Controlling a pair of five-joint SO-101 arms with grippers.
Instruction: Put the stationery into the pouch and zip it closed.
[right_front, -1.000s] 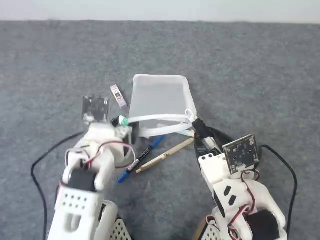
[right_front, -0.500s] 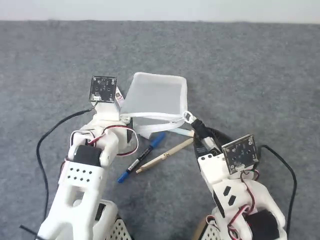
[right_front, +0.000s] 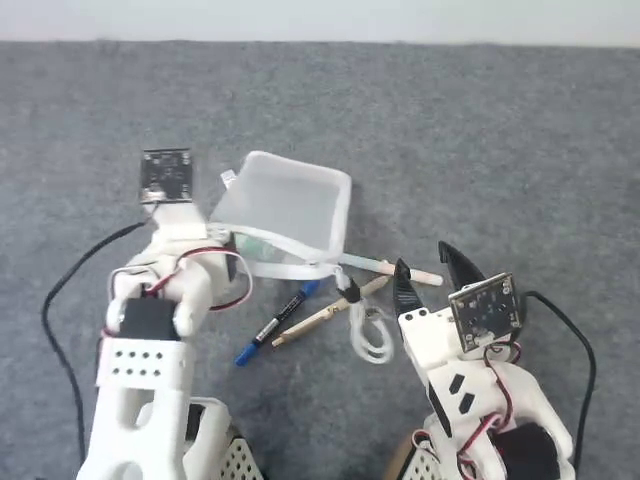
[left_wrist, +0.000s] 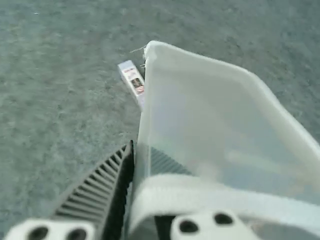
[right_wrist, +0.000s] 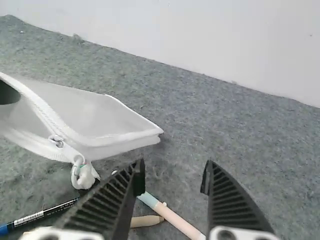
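The white translucent pouch (right_front: 295, 200) is held tilted off the table, its zip edge toward the arms. My left gripper (right_front: 236, 248) is shut on the pouch's (left_wrist: 215, 125) zip-edge corner, with the fabric pinched between the jaws (left_wrist: 140, 155). The zip pull with its white cord loop (right_front: 368, 330) hangs loose onto the table. My right gripper (right_front: 430, 272) is open and holds nothing, a little short of the pouch (right_wrist: 85, 125) and above a pastel pen (right_wrist: 167, 212). A blue pen (right_front: 276, 324), a wooden pencil (right_front: 325, 314) and the pastel pen (right_front: 385, 267) lie below the pouch.
A small white box (left_wrist: 132, 82) lies on the grey felt beside the pouch's far corner. Black cables (right_front: 60, 300) trail by both arm bases. A pale wall (right_wrist: 200, 35) bounds the far edge of the table.
My right gripper has let go of the zip cord and opened. My left arm has pulled the pouch to the left, and the cord has dropped onto the table.
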